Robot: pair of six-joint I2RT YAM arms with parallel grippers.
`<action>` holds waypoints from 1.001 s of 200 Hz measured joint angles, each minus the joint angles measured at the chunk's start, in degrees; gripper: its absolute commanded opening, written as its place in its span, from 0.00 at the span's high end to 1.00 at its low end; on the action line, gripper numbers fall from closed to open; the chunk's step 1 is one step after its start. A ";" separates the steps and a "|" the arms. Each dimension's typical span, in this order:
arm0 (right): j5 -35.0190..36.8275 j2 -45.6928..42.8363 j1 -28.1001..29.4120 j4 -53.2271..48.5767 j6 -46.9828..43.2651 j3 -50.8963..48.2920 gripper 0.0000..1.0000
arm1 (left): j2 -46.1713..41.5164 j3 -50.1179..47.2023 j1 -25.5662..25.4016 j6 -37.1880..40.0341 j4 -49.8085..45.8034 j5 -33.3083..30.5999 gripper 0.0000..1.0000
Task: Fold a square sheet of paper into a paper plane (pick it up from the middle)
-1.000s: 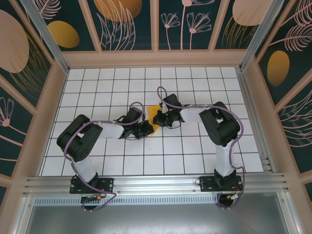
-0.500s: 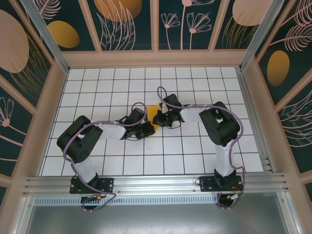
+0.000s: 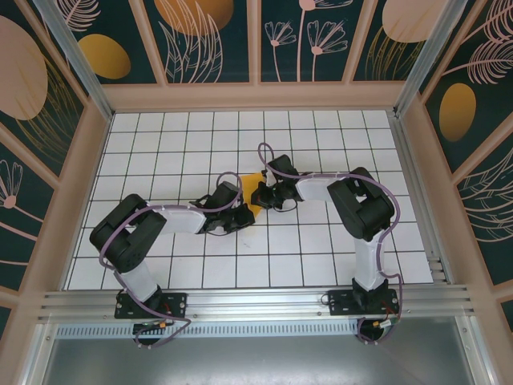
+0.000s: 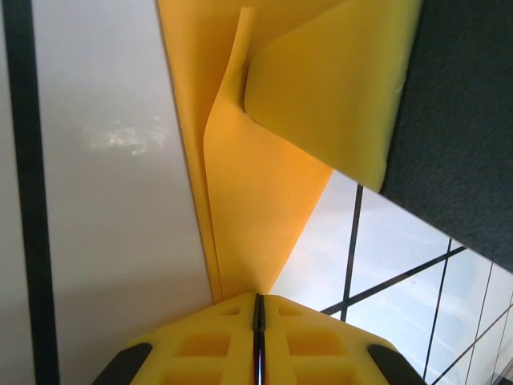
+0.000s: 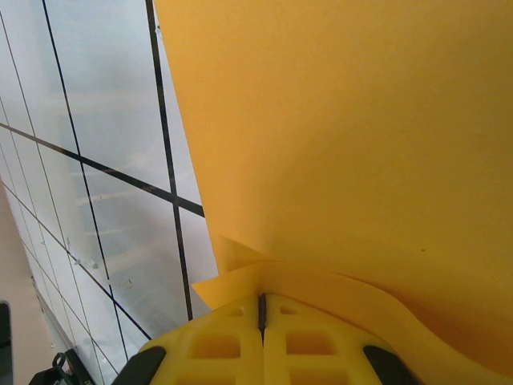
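The square sheet of paper [image 3: 253,193], orange-yellow and folded into layers, lies on the grid floor between the two arms. My left gripper [image 3: 240,213] is slightly open at the sheet's near lower end. In the left wrist view the folded paper [image 4: 256,200] narrows down into that gripper [image 4: 258,298]. My right gripper [image 3: 261,195] is shut on the sheet from the right side. In the right wrist view curled flaps of the paper [image 5: 361,144] meet this gripper [image 5: 261,301]. Its yellow finger [image 4: 329,88] lies against the paper. A paper plane is being folded.
White floor with black grid lines [image 3: 321,241] spreads round both arms. Pink frame walls [image 3: 417,160] close in the sides and back. A metal rail [image 3: 256,301] runs along the near edge by the arm bases.
My left arm has shifted slightly, its gripper edging right and nearer with the paper's end. The right arm has stayed put and its gripper remains shut, the left one slightly open.
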 measured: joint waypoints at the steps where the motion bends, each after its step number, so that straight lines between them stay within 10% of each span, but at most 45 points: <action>1: 0.00 0.00 0.00 0.00 0.00 0.00 0.97 | 0.00 0.00 0.00 0.00 -0.02 0.00 0.88; 200: -1.33 0.28 -0.39 0.24 0.44 0.00 0.97 | 1.03 4.55 -1.05 -2.21 -2.45 -6.25 0.88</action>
